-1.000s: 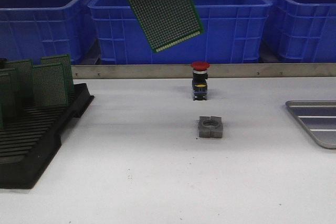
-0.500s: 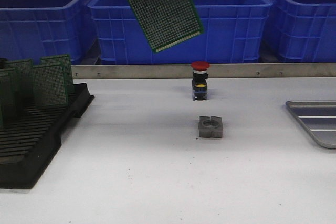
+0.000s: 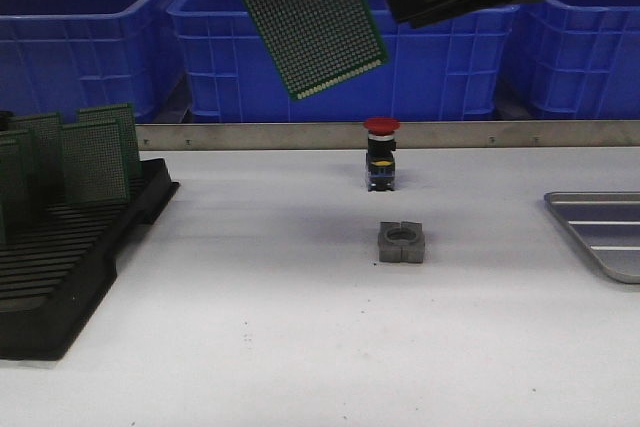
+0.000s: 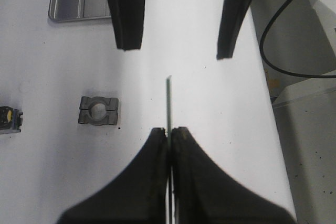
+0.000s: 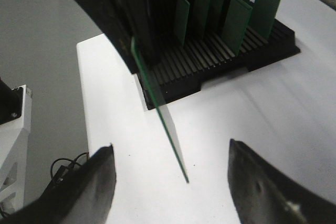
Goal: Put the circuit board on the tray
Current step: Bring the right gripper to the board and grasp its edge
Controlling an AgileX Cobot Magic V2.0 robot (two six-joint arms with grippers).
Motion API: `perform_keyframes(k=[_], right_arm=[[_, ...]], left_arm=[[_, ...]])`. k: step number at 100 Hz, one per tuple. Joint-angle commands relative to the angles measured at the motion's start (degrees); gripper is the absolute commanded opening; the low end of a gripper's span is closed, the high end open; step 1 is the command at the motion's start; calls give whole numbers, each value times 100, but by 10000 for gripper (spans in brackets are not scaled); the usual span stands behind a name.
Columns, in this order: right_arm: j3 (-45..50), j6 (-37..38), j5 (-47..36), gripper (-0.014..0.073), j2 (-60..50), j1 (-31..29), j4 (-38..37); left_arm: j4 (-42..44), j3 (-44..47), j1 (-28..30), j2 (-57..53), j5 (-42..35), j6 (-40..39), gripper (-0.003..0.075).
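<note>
Circuit board (image 3: pixel 312 22) held high above the table (image 3: pixel 300 327), clamped at its upper edge by the left hand (image 4: pixel 169 136), fingers pinched tight on the thin edge, board hanging tilted with its long axis running from about 11 o'clock down to 5 o'clock in the front view. Right hand (image 5: pixel 170 169) close by at 3 o'clock of the board, fingers spread wide and empty, one on either side of the board's free lower edge in the right wrist view, not touching it. Looks like a handover being set up: board's plane lined up between the open fingers, so closing on it would seem to need only a short approach. Tray (image 3: pixel 600 232) far off at 4 o'clock on the table's right edge, nearer the right arm than the left, only partly in view. Between, a red-capped button (image 3: pixel 381 152) and a grey split block (image 3: pixel 402 243); black rack (image 3: pixel 70 247) of spare boards at 8 o'clock; blue crates (image 3: pixel 440 57) behind.
</note>
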Motion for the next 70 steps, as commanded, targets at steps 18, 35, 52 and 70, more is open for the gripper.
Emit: perform_keyframes(k=[18, 35, 52, 70], right_arm=[[-414, -150, 47, 487, 237, 404, 364], [-467, -164, 23, 408, 326, 540, 364], [-467, -244, 14, 181, 326, 556, 364], [-467, -248, 3, -50, 326, 556, 364]], left_arm=[[-368, -190, -47, -278, 228, -63, -18], [-375, -190, -47, -278, 228, -63, -18], [-424, -190, -47, -278, 228, -63, -18], [-510, -190, -47, -278, 228, -63, -18]])
